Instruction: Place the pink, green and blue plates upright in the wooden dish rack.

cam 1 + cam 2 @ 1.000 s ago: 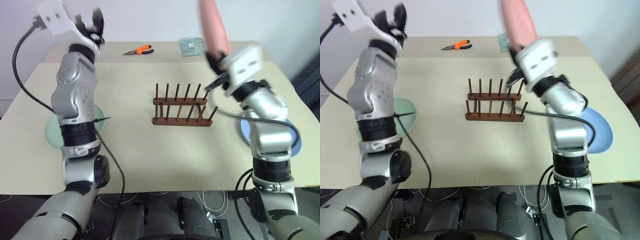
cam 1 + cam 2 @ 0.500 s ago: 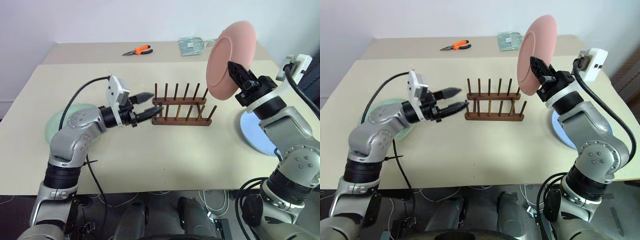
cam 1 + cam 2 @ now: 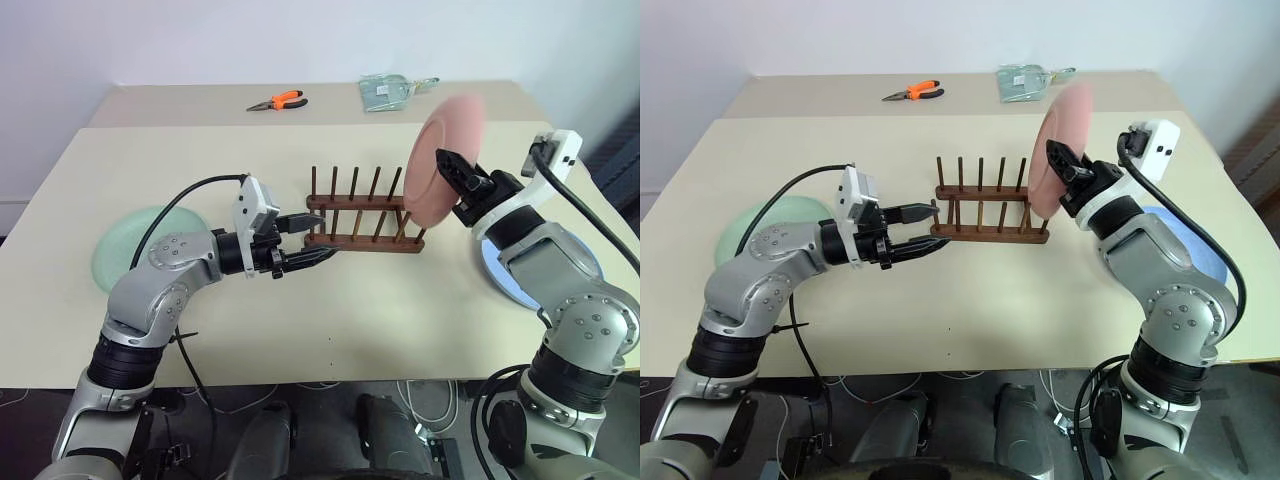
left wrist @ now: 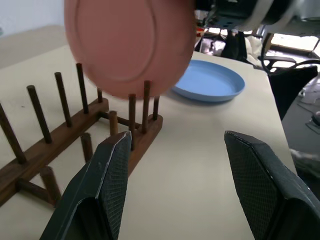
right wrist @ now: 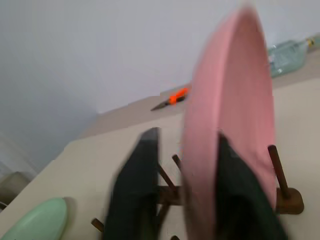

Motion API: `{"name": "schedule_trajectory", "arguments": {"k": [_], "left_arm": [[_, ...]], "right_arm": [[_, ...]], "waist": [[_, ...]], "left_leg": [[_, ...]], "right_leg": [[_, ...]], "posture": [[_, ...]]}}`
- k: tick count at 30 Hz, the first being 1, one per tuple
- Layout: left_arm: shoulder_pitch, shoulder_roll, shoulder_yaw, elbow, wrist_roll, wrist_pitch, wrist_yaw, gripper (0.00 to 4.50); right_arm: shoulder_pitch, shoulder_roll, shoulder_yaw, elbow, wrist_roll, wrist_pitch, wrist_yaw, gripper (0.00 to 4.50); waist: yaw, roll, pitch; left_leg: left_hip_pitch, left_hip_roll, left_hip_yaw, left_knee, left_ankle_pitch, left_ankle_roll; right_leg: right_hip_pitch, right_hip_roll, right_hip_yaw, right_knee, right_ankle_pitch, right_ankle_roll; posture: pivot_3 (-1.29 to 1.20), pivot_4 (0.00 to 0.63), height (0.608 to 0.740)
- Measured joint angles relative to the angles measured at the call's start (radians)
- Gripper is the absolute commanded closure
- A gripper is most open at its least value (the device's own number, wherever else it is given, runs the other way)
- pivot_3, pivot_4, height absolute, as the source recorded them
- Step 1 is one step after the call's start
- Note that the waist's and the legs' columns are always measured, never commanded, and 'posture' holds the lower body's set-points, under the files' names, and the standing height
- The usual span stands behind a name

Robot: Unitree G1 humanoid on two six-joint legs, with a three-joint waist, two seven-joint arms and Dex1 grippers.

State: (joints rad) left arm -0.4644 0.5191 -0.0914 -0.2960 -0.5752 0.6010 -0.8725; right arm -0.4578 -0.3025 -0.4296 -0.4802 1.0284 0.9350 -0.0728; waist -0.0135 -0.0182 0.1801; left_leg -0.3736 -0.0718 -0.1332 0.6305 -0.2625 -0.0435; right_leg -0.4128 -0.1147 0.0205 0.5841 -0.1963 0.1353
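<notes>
the right gripper [image 3: 452,170] has its fingers parted around the upright pink plate [image 3: 443,160], with the wooden dish rack [image 3: 362,214] just below. the left gripper [image 3: 305,240] gapes empty beside the rack's end.

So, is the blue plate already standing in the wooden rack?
No, the blue plate lies flat on the table beyond the wooden rack's end, and none of the rack's slots holds it.

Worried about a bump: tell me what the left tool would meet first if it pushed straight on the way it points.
Most likely the wooden dish rack: the left tool, open, points along the table at the rack's near end, close by. The pink plate hangs beyond, over the far end.
</notes>
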Motion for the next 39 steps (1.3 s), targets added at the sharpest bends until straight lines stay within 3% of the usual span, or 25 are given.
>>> {"name": "schedule_trajectory", "arguments": {"k": [3,4,6,12,18,20,23,31,34,39], "left_arm": [[0.001,0.001,0.000,0.000,0.000,0.001,0.006,1.45],[0.001,0.000,0.001,0.004,0.000,0.002,0.018,0.91],[0.001,-0.007,0.014,0.025,0.005,0.002,0.049,0.10],[-0.024,-0.040,0.157,0.202,0.131,-0.074,0.308,0.01],[-0.058,-0.037,0.416,0.346,0.298,0.005,0.786,0.01],[0.010,-0.019,0.507,0.298,0.323,0.074,0.873,0.01],[0.100,-0.033,0.604,0.202,0.313,0.184,0.928,0.01],[0.180,-0.224,0.886,-0.031,0.121,0.512,0.992,0.01],[0.162,-0.288,0.944,-0.031,0.069,0.598,1.017,0.82],[0.076,-0.293,1.023,0.042,0.049,0.626,1.072,3.30]], "right_arm": [[-0.004,-0.035,0.025,0.000,-0.049,-0.037,0.001,0.29],[-0.010,-0.058,0.035,0.001,-0.086,-0.063,0.008,0.21],[-0.032,-0.111,0.045,0.004,-0.144,-0.109,0.033,0.21],[-0.138,-0.286,0.077,0.027,-0.297,-0.257,0.183,0.11],[-0.187,-0.397,0.360,-0.091,-0.388,-0.308,0.455,0.11],[-0.154,-0.396,0.487,-0.125,-0.426,-0.332,0.534,0.11],[-0.125,-0.382,0.577,-0.096,-0.491,-0.360,0.591,0.11],[-0.102,-0.316,0.656,-0.036,-0.605,-0.451,0.681,0.11],[-0.102,-0.291,0.657,-0.019,-0.632,-0.464,0.696,0.00],[-0.101,-0.278,0.655,-0.016,-0.664,-0.465,0.702,0.00]], "waist": [[0.000,0.000,0.000],[0.001,0.000,0.000],[0.000,0.000,0.000],[-0.002,0.000,0.000],[-0.006,-0.001,0.000],[-0.007,-0.003,-0.001],[0.006,-0.005,0.000],[0.024,-0.008,-0.001],[0.024,-0.008,-0.001],[0.024,-0.009,-0.001]], "left_leg": [[0.000,0.000,0.000,0.000,0.000,0.000],[0.000,0.000,0.000,0.000,0.000,0.000],[0.000,0.000,0.000,0.000,0.000,0.000],[0.000,0.000,0.000,0.000,0.000,0.000],[0.000,0.001,0.000,-0.001,0.000,0.000],[0.000,0.001,0.000,-0.001,-0.001,0.000],[-0.002,-0.001,-0.001,0.001,-0.001,0.000],[0.000,-0.001,-0.002,0.001,0.000,-0.001],[0.000,-0.001,-0.003,0.001,0.000,-0.001],[0.000,-0.001,-0.003,0.001,0.000,-0.001]], "right_leg": [[0.000,0.000,0.000,0.000,-0.001,-0.001],[0.000,0.000,0.000,0.000,-0.001,-0.001],[0.000,0.000,0.000,0.000,-0.001,-0.001],[0.000,0.001,0.000,-0.001,0.000,0.001],[-0.001,0.001,0.000,-0.001,0.000,0.002],[0.000,0.001,0.000,-0.001,0.000,0.002],[0.000,-0.002,-0.001,-0.002,0.000,0.002],[0.002,-0.001,-0.003,-0.001,0.000,0.002],[0.001,-0.001,-0.003,-0.001,0.000,0.002],[0.001,-0.001,-0.003,-0.001,0.000,0.002]], "posture": [[0.00,0.150,0.740],[0.00,0.150,0.740],[0.00,0.150,0.740],[0.00,0.150,0.740],[0.00,0.150,0.740],[0.00,0.150,0.740],[0.00,0.150,0.740],[0.00,0.150,0.740],[0.00,0.150,0.740],[0.00,0.150,0.740]]}}
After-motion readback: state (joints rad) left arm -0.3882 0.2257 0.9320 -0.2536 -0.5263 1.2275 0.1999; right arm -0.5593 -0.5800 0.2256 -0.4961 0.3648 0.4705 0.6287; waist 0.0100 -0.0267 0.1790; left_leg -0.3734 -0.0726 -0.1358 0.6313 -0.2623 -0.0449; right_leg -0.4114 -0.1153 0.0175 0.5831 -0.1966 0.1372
